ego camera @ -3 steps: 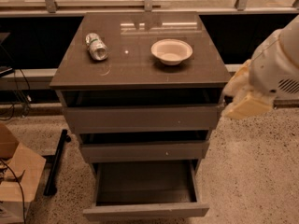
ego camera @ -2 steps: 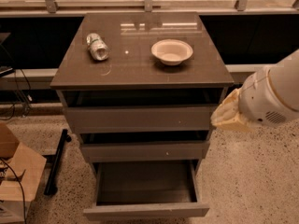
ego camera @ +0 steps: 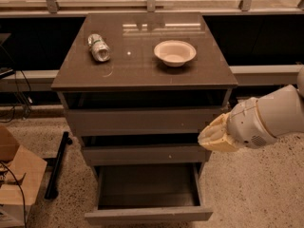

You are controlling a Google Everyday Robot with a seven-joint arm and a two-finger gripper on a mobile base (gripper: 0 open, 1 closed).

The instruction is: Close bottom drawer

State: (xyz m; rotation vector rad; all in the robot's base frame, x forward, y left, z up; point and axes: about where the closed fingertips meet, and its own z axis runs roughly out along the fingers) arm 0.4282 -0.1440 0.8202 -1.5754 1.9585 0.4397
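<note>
The bottom drawer (ego camera: 148, 214) of the grey-brown cabinet is pulled far out toward me. Its plain flat front panel sits at the lower edge of the view and its shallow dark tray is empty. My gripper (ego camera: 214, 138) is at the right of the cabinet, level with the middle drawer (ego camera: 142, 154), above and to the right of the bottom drawer. It touches nothing. The white arm behind it runs off to the right.
The top drawer (ego camera: 142, 121) and middle drawer stand slightly out. A white bowl (ego camera: 175, 52) and a lying can (ego camera: 99, 47) rest on the cabinet top (ego camera: 137, 75). A cardboard box (ego camera: 16, 179) and a black bar (ego camera: 57, 165) lie on the floor at left.
My gripper and arm have moved down and to the left, from beside the top drawer to beside the middle drawer. The drawers have not moved.
</note>
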